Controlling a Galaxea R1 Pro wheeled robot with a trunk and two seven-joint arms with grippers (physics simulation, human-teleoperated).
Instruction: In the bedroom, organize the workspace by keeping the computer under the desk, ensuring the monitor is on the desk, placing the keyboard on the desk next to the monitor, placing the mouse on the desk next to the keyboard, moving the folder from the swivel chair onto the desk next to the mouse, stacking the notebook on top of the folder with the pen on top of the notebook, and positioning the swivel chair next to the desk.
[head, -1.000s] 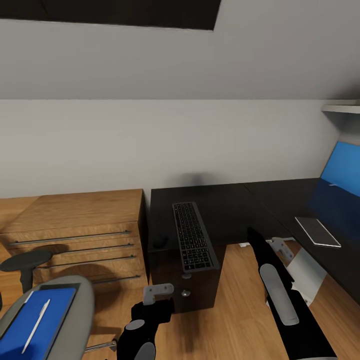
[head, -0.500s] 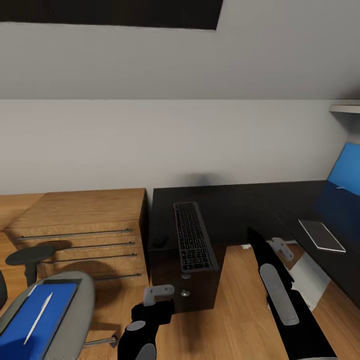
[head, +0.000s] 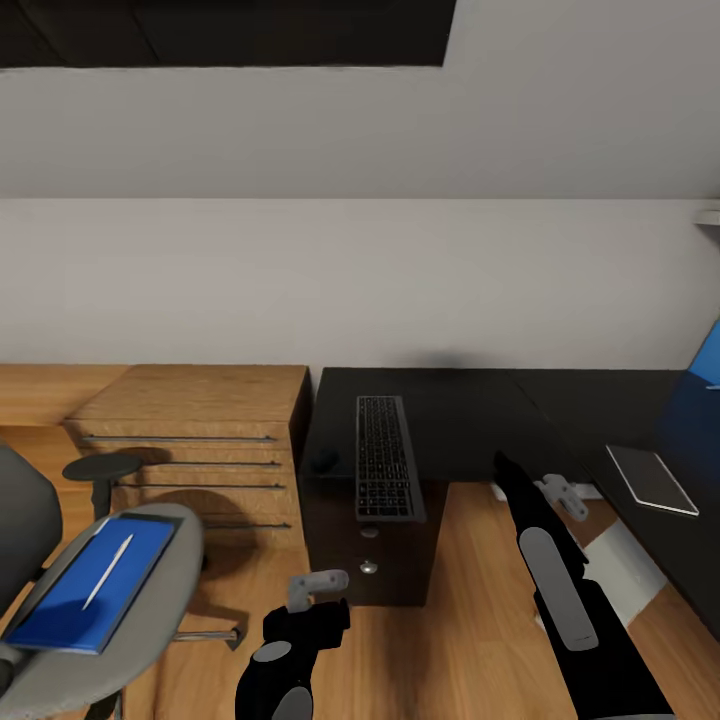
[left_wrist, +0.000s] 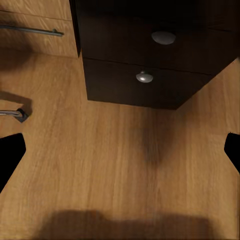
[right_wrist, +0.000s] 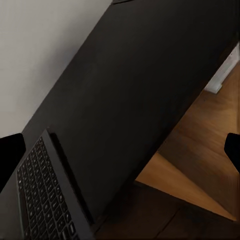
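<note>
The black keyboard (head: 385, 470) lies on the black desk (head: 470, 410) over its drawers, and also shows in the right wrist view (right_wrist: 45, 197). The small dark mouse (head: 322, 463) sits just left of it. On the grey swivel chair (head: 160, 590) at lower left lies the blue folder (head: 70, 600), with the white pen (head: 108, 572) on top. The dark notebook (head: 652, 478) rests on the desk's right wing. My left gripper (left_wrist: 120, 152) hangs open over the floor before the drawers. My right gripper (right_wrist: 120, 150) is open beside the keyboard. The white computer shows under the desk at right; the monitor is out of view.
A low oak drawer unit (head: 200, 440) stands against the desk's left end. The desk drawers have round silver knobs (left_wrist: 144, 77). A blue panel (head: 705, 390) lines the right wall. A chair base leg (left_wrist: 12, 114) reaches toward the drawers over the wood floor (head: 470, 620).
The whole view has swung left, so more of the chair and its folder shows and the notebook sits nearer the right edge. The arms hold the same pose.
</note>
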